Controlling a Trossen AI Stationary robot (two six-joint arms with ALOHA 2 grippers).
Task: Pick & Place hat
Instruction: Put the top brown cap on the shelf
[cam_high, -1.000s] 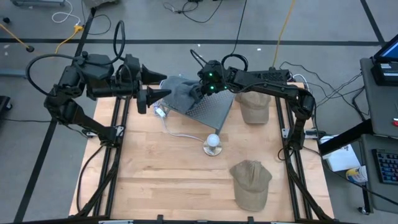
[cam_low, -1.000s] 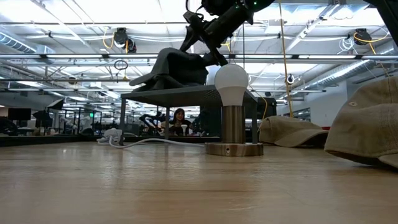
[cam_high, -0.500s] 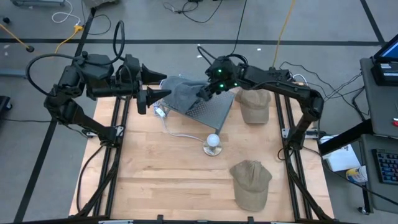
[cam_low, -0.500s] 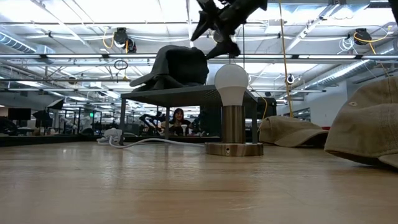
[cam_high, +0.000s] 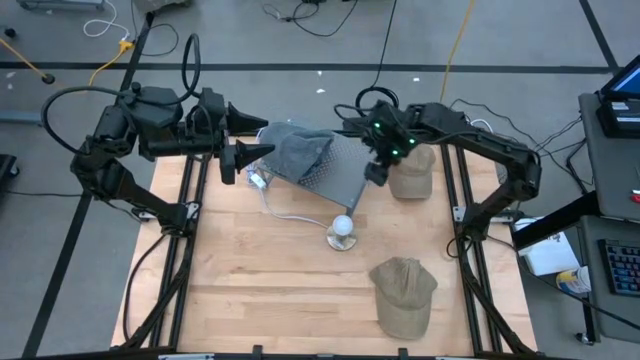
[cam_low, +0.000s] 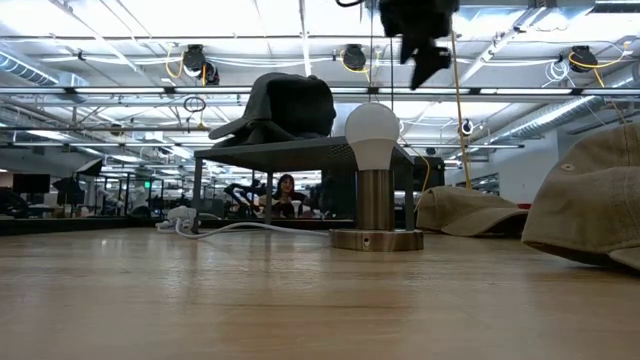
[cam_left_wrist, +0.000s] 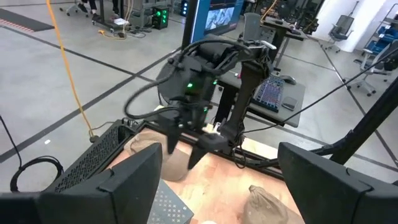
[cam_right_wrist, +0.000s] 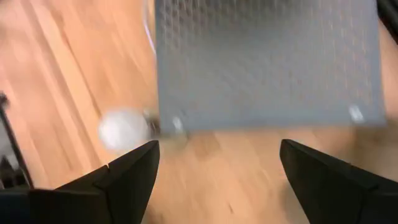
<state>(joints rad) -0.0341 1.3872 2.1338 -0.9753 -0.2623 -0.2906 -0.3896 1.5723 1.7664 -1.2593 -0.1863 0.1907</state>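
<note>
Hovering right gripper (cam_high: 372, 170), jaws apart

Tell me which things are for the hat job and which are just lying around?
For the job:
- grey hat on the mesh stand
- right tool, open, above the stand's edge
- two tan hats

Just there:
- bulb lamp
- white cable

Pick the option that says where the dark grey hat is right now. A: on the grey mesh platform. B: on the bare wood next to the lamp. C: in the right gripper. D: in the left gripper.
A: the dark grey hat sits on the mesh platform, and the open right gripper is off to the side, empty.
</note>
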